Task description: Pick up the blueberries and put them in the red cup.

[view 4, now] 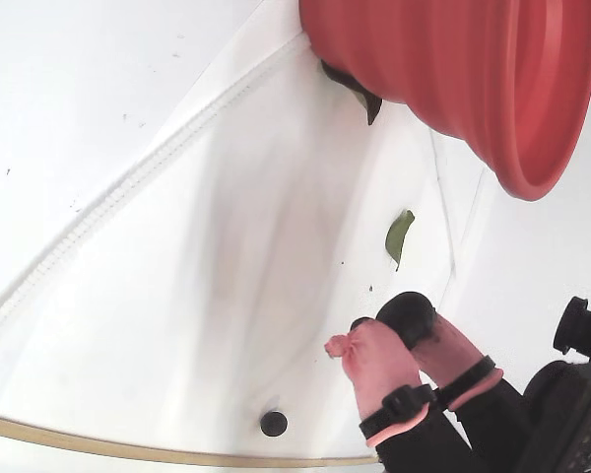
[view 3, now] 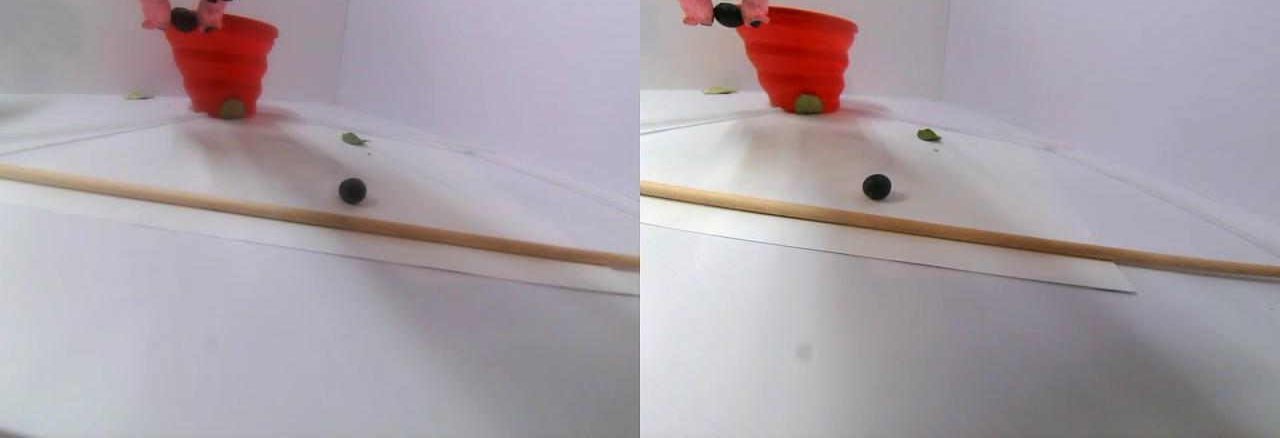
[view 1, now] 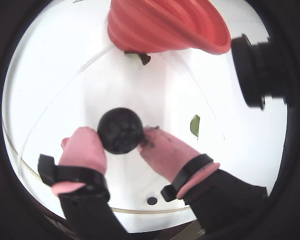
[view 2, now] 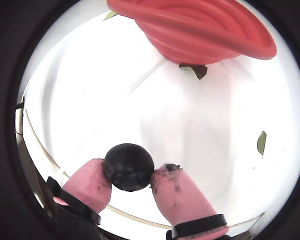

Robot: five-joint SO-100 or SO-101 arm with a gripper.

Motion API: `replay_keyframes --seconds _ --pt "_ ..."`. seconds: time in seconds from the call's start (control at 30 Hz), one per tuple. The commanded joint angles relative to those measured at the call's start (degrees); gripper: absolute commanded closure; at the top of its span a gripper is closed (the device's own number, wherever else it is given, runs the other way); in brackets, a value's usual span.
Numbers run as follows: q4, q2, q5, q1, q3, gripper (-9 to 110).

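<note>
My gripper [view 1: 119,136] is shut on one dark blueberry [view 1: 121,130], pinched between its two pink fingertips [view 1: 82,150]. Another wrist view shows the same hold, with my gripper [view 2: 130,175] closed on the blueberry [view 2: 128,166]. In the stereo pair view the held blueberry [view 3: 183,19] hangs high above the table, just left of the rim of the red cup [view 3: 222,58]. The red cup [view 1: 165,25] fills the top of both wrist views. A second blueberry [view 3: 352,191] lies loose on the white sheet, well in front of the cup, and is small in the fixed view [view 4: 273,423].
A long wooden stick [view 3: 300,216] lies across the sheet's front edge. Small green leaves lie on the sheet [view 1: 194,125] [view 3: 353,139], and one is at the cup's base [view 3: 232,108]. A black camera body [view 1: 260,70] juts in at the right. White walls stand behind the cup.
</note>
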Motion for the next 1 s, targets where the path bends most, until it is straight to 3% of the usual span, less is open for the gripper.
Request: replay_keyframes --seconds 0.0,0.97 --pt "-1.58 -0.09 0.70 -0.62 -6.24 87" --pt "-3.08 -4.83 2.29 -1.41 -15.64 87"
